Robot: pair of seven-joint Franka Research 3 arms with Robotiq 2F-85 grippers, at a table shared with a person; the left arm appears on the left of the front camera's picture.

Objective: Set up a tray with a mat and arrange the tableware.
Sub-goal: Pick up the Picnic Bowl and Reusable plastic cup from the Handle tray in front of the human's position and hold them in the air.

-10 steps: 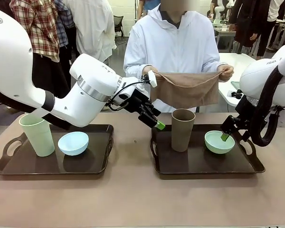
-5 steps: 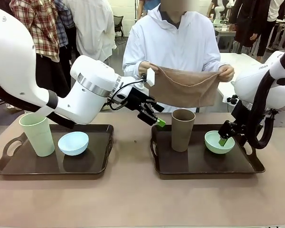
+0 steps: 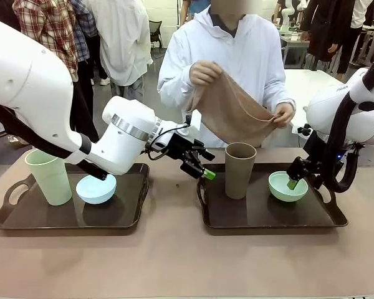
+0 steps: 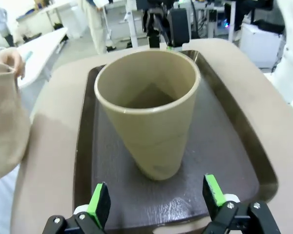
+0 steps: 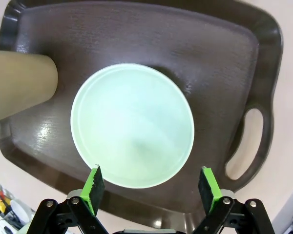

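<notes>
Since the earlier frame the person's mat is no longer being held stretched level: one hand is lifting its corner while the other hand is dropping low, and the left arm is sinking slightly and drawing back. The left gripper is hanging released, jaws wide and holding nothing, just off the left edge of the right tray and pointing at the brown tumbler, which is standing upright near that edge. The right gripper is likewise spread and empty, hovering directly over the mint green bowl, which is sitting toward the tray's right edge beside its handle. On the left tray the pale green tumbler is standing at the left end with the light blue bowl just beside it. The step appears to be clearing the right tray so the mat can go down. To do it well, the left gripper should be advancing level so both pads straddle the tumbler around mid-height, squeezing gently because a light cup tips easily. The right one looks narrower than the bowl, so pinching the rim with one finger inside is probably safer.
</notes>
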